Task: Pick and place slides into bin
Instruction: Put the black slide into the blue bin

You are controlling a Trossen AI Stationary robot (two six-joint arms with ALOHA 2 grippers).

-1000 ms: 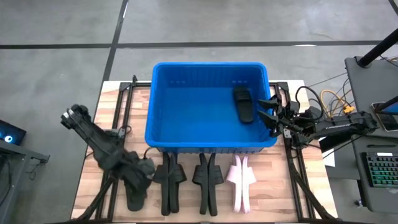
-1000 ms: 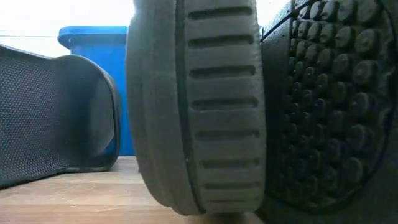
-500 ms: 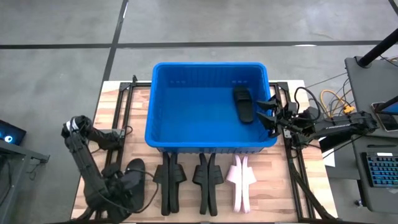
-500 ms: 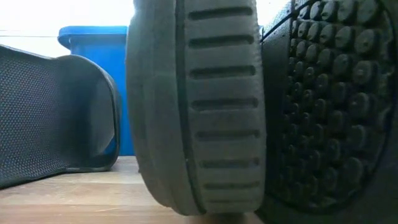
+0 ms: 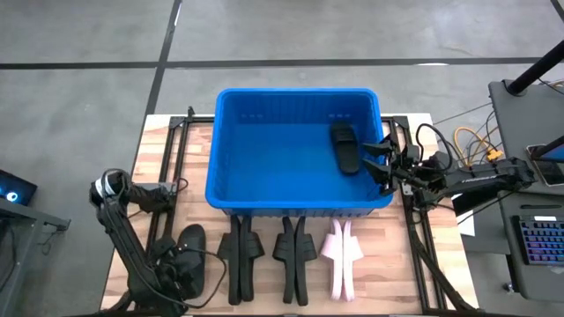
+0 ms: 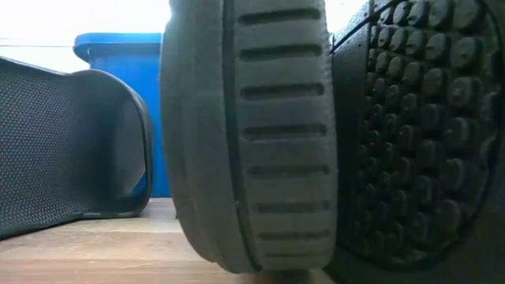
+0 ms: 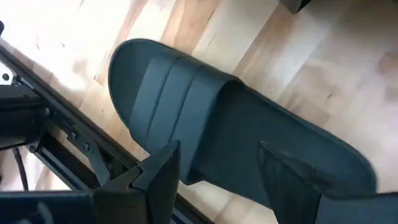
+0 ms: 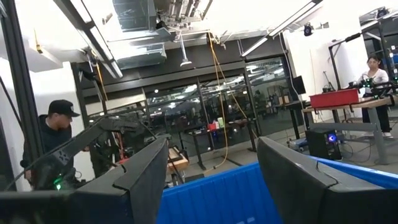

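The blue bin (image 5: 264, 158) stands mid-table with one black slide (image 5: 345, 147) lying in it at its right wall. A black slide (image 5: 189, 239) lies flat, sole down, at the front left; it also shows in the left wrist view (image 7: 205, 118). My left gripper (image 5: 181, 269) is open right above this slide's heel half (image 7: 217, 162), fingers pointing down. I cannot tell whether it touches. More black slides (image 5: 240, 255) (image 5: 293, 255) and a pale pink pair (image 5: 342, 257) stand on edge in front of the bin. My right gripper (image 5: 382, 161) is open and empty at the bin's right rim (image 8: 211, 168).
Black frame rails (image 5: 172, 154) run along the table's left and right sides. Cables (image 5: 458, 145) and a keyboard (image 5: 538, 238) lie off the table's right. In the low view, slides on edge (image 6: 248, 134) block most of the sight. People stand in the room behind (image 8: 53, 137).
My left arm has folded back: its gripper has gone toward the table's near edge and tipped from slanting forward to pointing down over the front-left black slide. The slides and the right gripper have kept still.
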